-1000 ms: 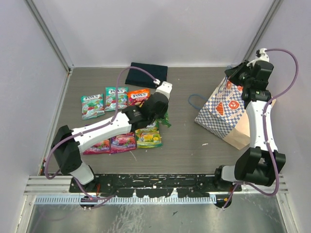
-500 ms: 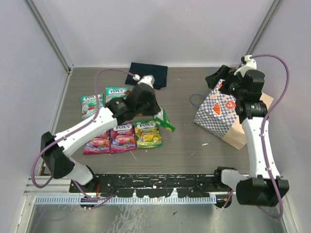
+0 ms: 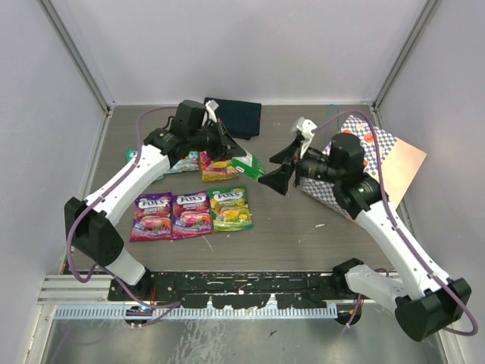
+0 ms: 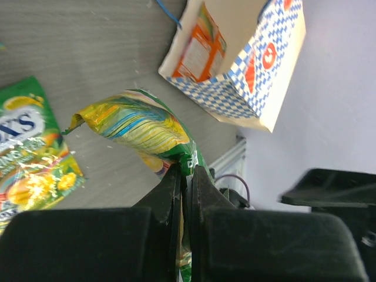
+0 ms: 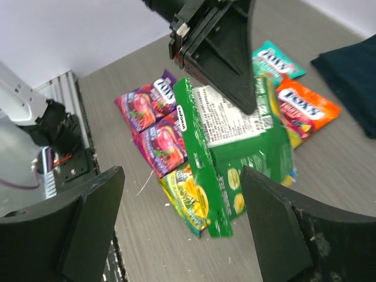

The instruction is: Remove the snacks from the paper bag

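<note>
At 3 o'clock, bag (image 3: 386,149) tipped over, orange pouch visible inside. At centre, left gripper (image 4: 185,174) pressed together on the edge of a green pouch (image 4: 138,124), held clear of the table. Just beside it at 3 o'clock, right gripper (image 3: 277,168) spread wide, facing that pouch. Toward 9 o'clock, other pouches (image 3: 191,214) lying flat, teal one partly hidden under the left arm.

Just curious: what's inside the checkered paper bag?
An orange snack pouch. The paper bag shows it inside its open mouth; the right arm covers part from above.
</note>
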Robot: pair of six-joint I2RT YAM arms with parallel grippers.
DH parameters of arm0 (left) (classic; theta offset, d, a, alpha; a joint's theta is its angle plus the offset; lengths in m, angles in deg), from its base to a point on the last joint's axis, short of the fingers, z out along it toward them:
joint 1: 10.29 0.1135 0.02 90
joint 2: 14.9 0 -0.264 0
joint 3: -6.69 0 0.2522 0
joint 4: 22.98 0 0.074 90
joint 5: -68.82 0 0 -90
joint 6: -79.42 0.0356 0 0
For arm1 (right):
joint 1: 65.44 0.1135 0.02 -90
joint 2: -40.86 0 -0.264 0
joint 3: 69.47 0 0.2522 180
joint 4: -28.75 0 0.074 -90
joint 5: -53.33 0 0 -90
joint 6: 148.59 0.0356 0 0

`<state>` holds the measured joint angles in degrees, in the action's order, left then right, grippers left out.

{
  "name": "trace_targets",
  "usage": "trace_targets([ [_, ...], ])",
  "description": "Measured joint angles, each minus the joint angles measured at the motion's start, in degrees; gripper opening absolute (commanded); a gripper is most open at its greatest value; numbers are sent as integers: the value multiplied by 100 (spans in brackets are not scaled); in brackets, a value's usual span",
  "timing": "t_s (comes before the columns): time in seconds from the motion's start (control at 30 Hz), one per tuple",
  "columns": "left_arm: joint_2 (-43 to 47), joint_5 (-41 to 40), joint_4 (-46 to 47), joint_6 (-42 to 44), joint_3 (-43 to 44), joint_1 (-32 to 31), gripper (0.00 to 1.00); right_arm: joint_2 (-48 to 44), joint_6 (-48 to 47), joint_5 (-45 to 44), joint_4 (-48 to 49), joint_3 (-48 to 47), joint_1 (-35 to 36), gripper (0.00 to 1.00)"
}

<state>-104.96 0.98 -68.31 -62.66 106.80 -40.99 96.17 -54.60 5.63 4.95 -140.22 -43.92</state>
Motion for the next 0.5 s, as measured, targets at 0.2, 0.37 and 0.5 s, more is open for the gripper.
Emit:
trace_targets([
  [0.2, -46, 520, 162, -168, 0, -31, 0, 890, -564, 164, -476, -487, 422, 70],
  [0.37, -46, 588, 199, -177, 0, 2, 0, 1145, -817, 173, -713, -619, 678, 65],
  [0.5, -46, 608, 199, -173, 0, 24, 0, 1250, -909, 170, -881, -743, 769, 51],
])
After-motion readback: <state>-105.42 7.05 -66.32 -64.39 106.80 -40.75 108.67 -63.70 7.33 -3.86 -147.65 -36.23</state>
